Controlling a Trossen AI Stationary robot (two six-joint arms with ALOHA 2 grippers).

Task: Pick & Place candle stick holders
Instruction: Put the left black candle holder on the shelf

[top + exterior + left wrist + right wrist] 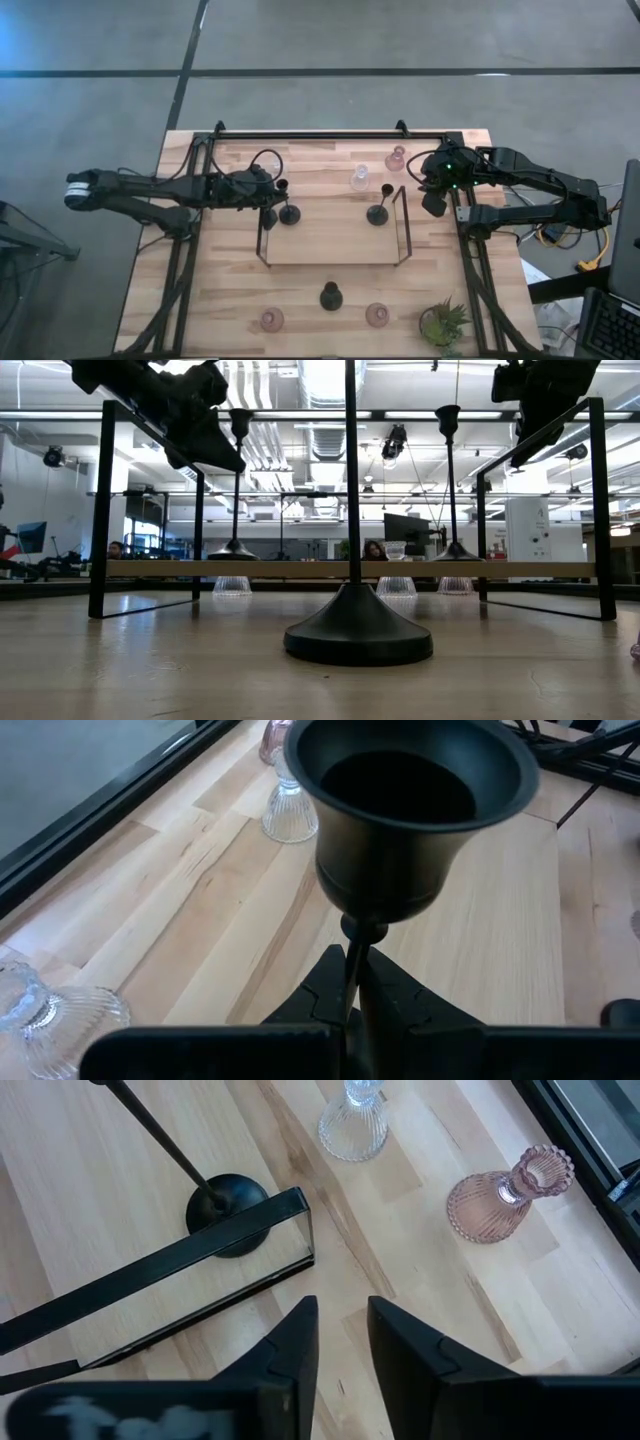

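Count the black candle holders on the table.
3: one on the raised shelf, held by the left gripper; one at the shelf's right end; one on the table in front.

Evenly and brightly lit from overhead ceiling strips [300, 415]. Soft, short shadows on the wooden table [330, 285]. Possibly slight blur on the nearest black cup [410, 810].

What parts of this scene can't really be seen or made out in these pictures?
- Low view: the near black candle stick holder is cut off by the top edge, so its cup is unseen.
- Left wrist view: the base of the held black holder is hidden behind the left gripper.
- Right wrist view: the clear glass holder loses its top at the edge.
- Low view: people behind the table are too small to make out.
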